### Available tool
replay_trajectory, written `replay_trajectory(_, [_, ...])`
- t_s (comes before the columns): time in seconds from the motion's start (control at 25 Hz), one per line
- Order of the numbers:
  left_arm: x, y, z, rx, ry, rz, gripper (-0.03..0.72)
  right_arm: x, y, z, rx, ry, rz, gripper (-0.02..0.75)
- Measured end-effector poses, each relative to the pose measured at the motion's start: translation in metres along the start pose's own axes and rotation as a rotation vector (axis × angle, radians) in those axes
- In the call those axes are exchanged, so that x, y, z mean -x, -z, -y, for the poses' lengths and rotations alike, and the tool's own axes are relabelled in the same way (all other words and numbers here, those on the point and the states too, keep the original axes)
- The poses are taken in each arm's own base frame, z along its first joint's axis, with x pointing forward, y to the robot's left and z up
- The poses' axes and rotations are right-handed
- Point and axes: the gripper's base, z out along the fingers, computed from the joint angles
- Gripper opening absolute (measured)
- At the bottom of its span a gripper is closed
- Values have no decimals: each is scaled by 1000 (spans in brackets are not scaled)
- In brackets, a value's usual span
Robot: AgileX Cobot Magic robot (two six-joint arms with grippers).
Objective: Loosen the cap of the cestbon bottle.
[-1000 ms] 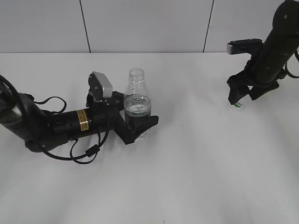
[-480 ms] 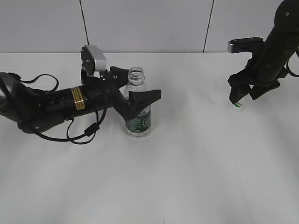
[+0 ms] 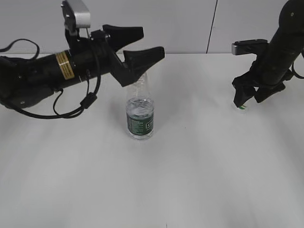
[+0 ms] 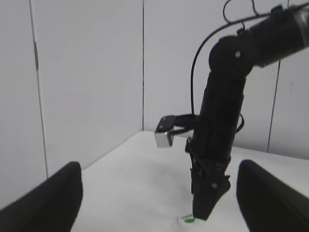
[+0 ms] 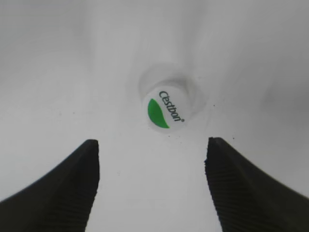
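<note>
The cestbon bottle stands upright on the white table with its neck bare; its mouth is partly hidden behind my left gripper. My left gripper hangs open above the bottle's top, holding nothing. In the left wrist view both left fingers stand wide apart with the right gripper and the cap seen between them. The cap, white with a green patch, lies flat on the table at the far right. My right gripper hovers just over it, open, the cap lying ahead of its tips and apart from both.
The white table meets a pale panelled wall at the back. The left arm's cables droop beside the bottle. In the left wrist view the right arm stands over the cap.
My left gripper, which stood around the bottle's body, has risen clear to above its top. The bottle stays upright in place. The right gripper has hardly moved over the cap.
</note>
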Motion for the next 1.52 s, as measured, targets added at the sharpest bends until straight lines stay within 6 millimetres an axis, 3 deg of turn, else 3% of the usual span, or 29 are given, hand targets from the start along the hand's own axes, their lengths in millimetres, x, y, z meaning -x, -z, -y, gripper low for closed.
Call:
replay_trajectory(0.32, [76,17,-4,128,-1,99,590,-5,13,-4,22,4,-44,521])
replay_trajectory(0.48, [105,32,-9,356,12,-15,590,-4,41,-8,21,7,-2,521])
replay_trajectory(0.72, [134,63,-10,642,41,-178,590,-7,82,-15,10,6,58,521])
replay_trajectory(1.12, [129,119,-19,1079,255,-562,590,-17,101,-24,64,-3,-2,521])
replay_trajectory(1.32, [135,129,-19,1068,349,-743,590,-19,117,-27,55,0,36,521])
replay_trajectory(1.52, [129,155,-32,1022,534,-839,590,-21,127,-29,50,5,57,521])
